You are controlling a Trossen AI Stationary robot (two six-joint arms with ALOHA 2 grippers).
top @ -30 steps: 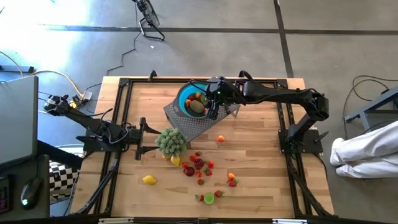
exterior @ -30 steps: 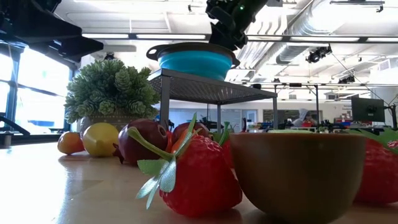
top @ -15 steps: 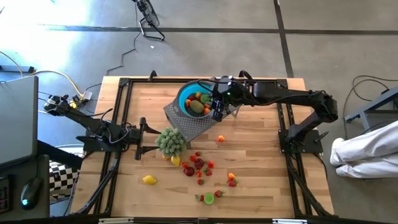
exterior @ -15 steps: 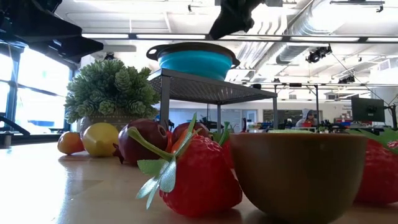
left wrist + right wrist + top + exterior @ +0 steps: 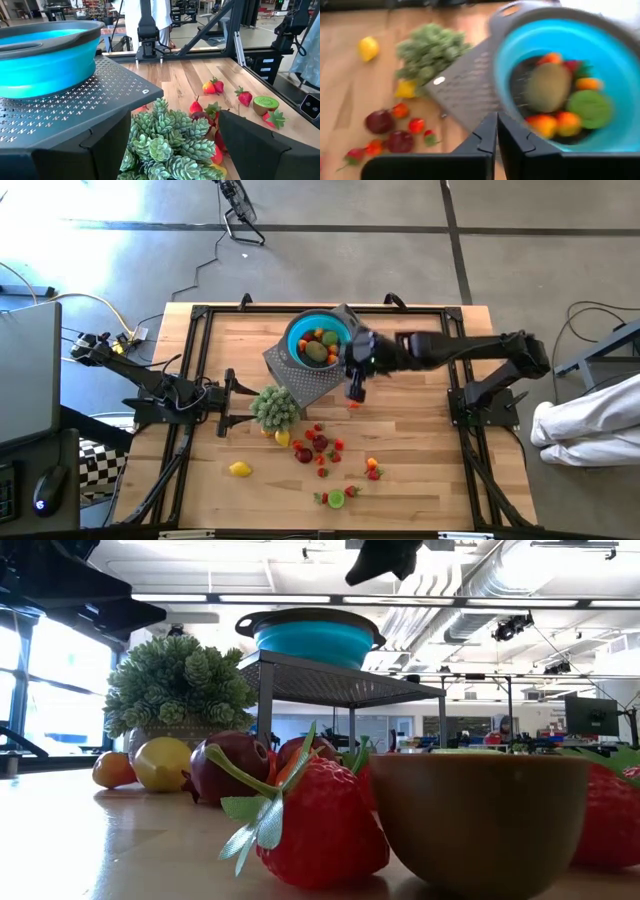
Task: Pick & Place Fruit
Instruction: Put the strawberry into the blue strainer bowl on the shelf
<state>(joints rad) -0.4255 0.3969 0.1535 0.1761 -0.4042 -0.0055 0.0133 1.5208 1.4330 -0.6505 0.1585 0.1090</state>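
right claw point(image 5: 356, 392) pressed together, empty, just beside blue bowl point(image 5: 300, 340) | bowl raised on rack point(image 5: 305, 383), collecting fruit point(image 5: 318, 350) | left claw point(image 5: 226, 402) spread, waiting beside plant point(image 5: 274, 407)

We see overhead straight down; low cam level at tabletop, close behind fruit; both wrist cams share the blue bowl point(image 5: 45, 55) on its rack.

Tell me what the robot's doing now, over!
Right gripper shut, empty, beside the blue bowl. Left gripper open, waiting by the green plant. Some fruit in bowl, more loose on table. Nothing blocking.
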